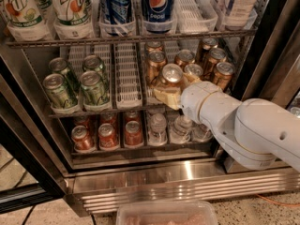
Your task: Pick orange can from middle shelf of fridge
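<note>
The fridge (187,172) fills the view, its door open and its ribbed steel base running below the middle shelf (126,108). The robot's white arm (262,130) comes in from the lower right of that shelf and crosses its right front corner, hiding part of the rack beneath.

On the rack above the middle shelf stand 7UP bottles (70,6) to the left and Pepsi bottles (158,3) near the centre.

On the middle shelf itself, four green cans (93,86) sit in the two left lanes. A white slotted lane tray (127,74) with nothing in it lies at the centre. The right lanes hold a cluster of copper-orange cans (222,74).

On the rack below the middle shelf are red cans (107,135) to the left and pale silver cans (157,125) further right, some of them behind the arm.

A clear plastic tub (166,212) shows at the bottom edge, on the floor well below the shelf.

The gripper (176,86) is at the front edge of the middle shelf, right of centre. Its tan fingers (165,95) are clenched on the orange can (172,73), one at the can's lower left and the other at its right. That can is held up off the front of its lane, silver top up, just ahead of the other orange cans.
</note>
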